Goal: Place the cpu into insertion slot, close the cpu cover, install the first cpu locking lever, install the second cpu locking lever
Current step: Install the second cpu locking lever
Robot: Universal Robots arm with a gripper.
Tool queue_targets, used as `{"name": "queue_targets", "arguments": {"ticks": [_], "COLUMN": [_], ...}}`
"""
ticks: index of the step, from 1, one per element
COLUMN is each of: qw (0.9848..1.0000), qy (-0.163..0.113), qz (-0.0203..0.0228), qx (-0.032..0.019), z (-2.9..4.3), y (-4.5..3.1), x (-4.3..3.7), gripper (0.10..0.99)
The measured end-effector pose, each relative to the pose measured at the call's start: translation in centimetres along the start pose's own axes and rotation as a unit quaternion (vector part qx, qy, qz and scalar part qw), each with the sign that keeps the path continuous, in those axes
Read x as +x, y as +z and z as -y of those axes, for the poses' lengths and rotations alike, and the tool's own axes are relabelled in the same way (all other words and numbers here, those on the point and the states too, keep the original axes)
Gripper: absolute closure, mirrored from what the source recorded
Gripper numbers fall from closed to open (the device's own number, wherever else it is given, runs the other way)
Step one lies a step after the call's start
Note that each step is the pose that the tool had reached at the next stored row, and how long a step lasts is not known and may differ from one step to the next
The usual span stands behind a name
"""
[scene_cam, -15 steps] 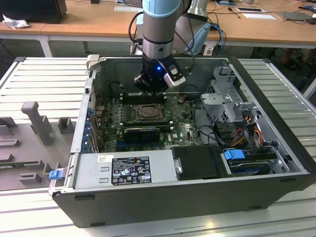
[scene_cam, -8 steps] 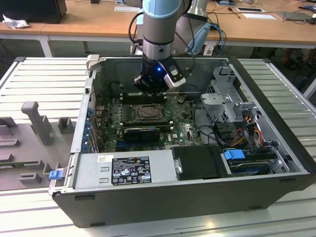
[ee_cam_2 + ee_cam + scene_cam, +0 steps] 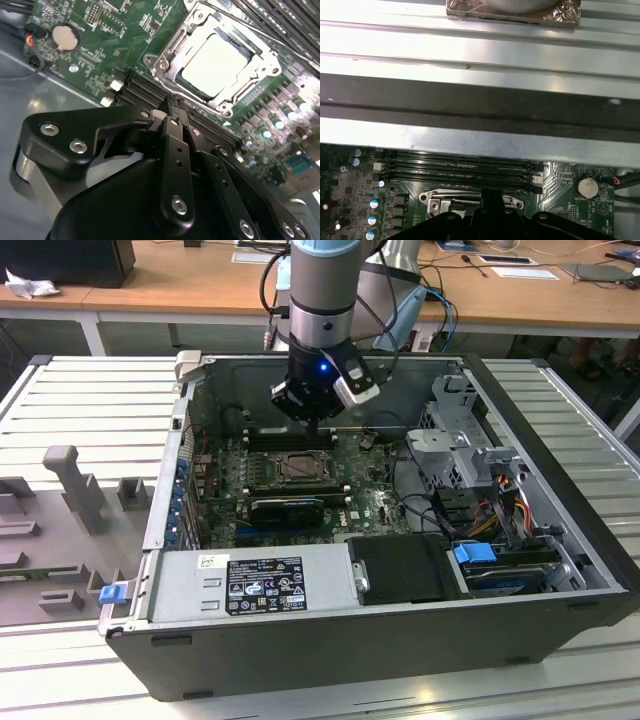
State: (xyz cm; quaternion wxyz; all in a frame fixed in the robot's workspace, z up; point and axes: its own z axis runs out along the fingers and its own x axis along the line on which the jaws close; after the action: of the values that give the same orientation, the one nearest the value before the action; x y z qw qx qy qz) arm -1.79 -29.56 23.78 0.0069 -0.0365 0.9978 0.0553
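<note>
Nearest the lens in the second wrist view, the black gripper [image 3: 172, 112] is seen with its two fingers drawn together into a single narrow tip; nothing is held between them. The tip is poised above the long black memory slots [image 3: 150, 92], just beside the socket.

The grey computer case [image 3: 560, 470] is laid open on a slatted metal table [image 3: 90, 400], as seen in the exterior view. A power supply box [image 3: 250, 580] with a printed label is set along the case's near wall, with a black cover [image 3: 405, 568] beside it and blue-tabbed drive bays [image 3: 480, 555] toward the exterior view's right.

The robot arm [image 3: 320, 300] is lowered into the case from above, its wrist lit by a small blue light; the gripper [image 3: 318, 428] is held over the far edge of the socket.

The green circuit board [image 3: 375, 505] is fixed to the case floor. A black finned card [image 3: 288, 508] is seated just on the near side of the socket.

The insertion slot [image 3: 172, 75] is found on the board, its metal rim visible in the second wrist view. The cpu cover [image 3: 265, 62] is laid flat over the slot, framing the chip. The cpu [image 3: 215, 65] is seated inside the slot, its pale metal top shown through the cover's cut-out.

A round coin battery [image 3: 63, 37] is mounted on the board, well apart from the socket; it is also recorded in the first wrist view [image 3: 586, 187], with the memory slots [image 3: 460, 167] beside it.
</note>
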Motion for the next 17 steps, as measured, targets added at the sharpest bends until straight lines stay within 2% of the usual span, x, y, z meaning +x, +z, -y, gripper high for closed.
{"name": "queue_targets", "arguments": {"ticks": [3,10,13,17], "qw": [1.0,1.0,1.0,1.0], "qy": [0.0,0.0,0.0,0.0], "qz": [0.0001,0.0,0.0,0.0], "qx": [-0.0002,0.0,-0.0001,0.0], "z": [-0.04,0.62,1.21,2.53], "y": [-0.77,-0.79,-0.79,-0.74], "x": [-0.02,0.04,0.08,0.19], "gripper": [0.98,0.98,0.98,0.98]}}
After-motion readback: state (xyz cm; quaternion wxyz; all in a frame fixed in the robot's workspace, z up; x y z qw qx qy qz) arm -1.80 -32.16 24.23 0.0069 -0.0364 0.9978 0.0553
